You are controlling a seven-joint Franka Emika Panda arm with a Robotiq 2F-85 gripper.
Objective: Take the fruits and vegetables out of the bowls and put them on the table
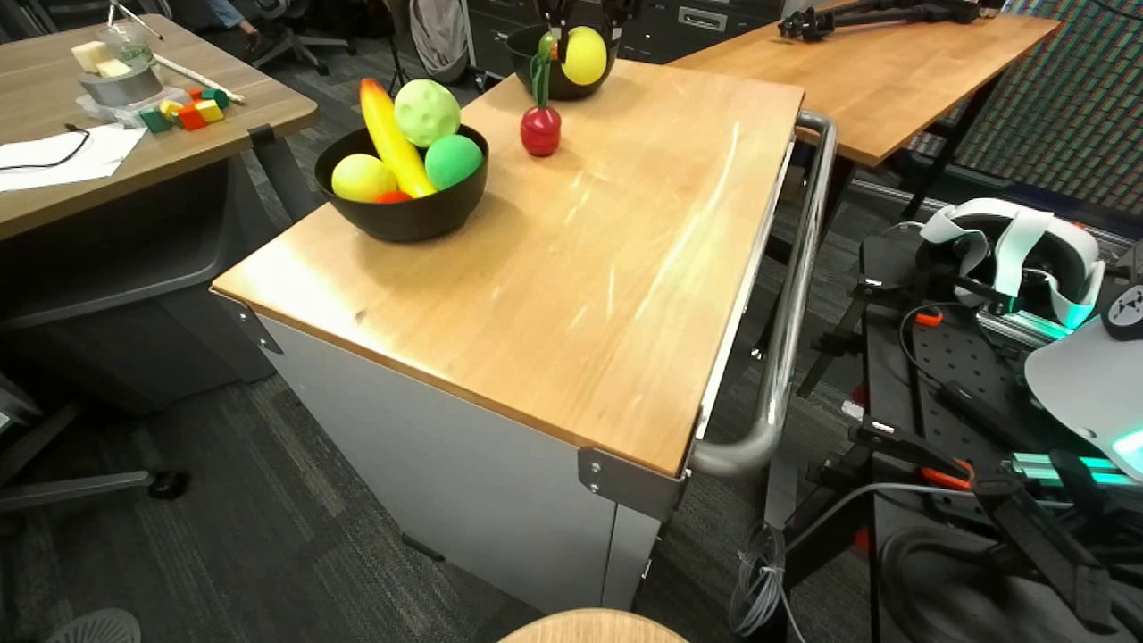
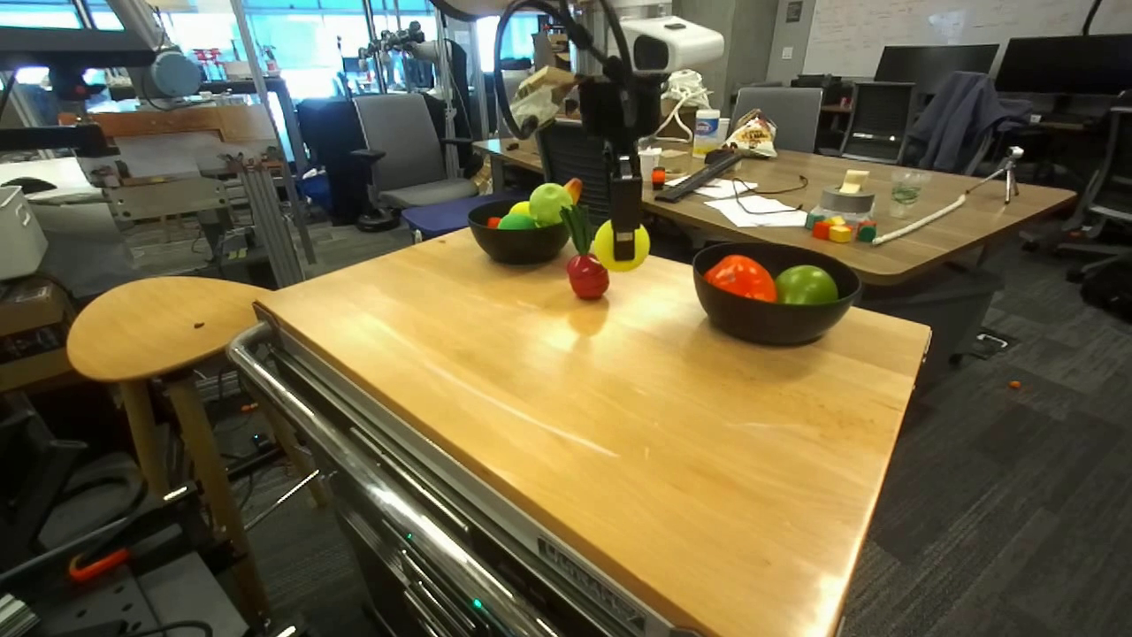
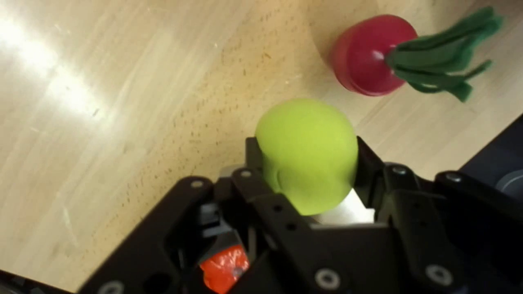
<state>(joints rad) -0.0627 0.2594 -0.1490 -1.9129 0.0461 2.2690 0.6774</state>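
A yellow-green ball (image 3: pixel 306 155) is pinched between both fingers of my gripper (image 3: pixel 307 158), which holds it above the table (image 2: pixel 566 398). Beside it a red radish with green leaves (image 2: pixel 588 276) stands on the tabletop. One black bowl (image 1: pixel 411 219) carries a banana (image 1: pixel 393 143), a pale green fruit (image 1: pixel 427 112), a green fruit (image 1: pixel 454 162), a yellow fruit (image 1: pixel 362 178) and a partly hidden red piece. In the other black bowl (image 2: pixel 778 323) lie an orange-red piece (image 2: pixel 741 278) and a green fruit (image 2: pixel 806 285). In the wrist view, my gripper mostly covers the orange-red piece (image 3: pixel 224 267).
A metal bar handle (image 1: pixel 795 295) runs along one table side. A round wooden stool (image 2: pixel 164 323) is close to a corner. Another desk (image 2: pixel 990 199) beyond the bowls bears coloured blocks (image 2: pixel 840 230) and a tape roll (image 2: pixel 847 202).
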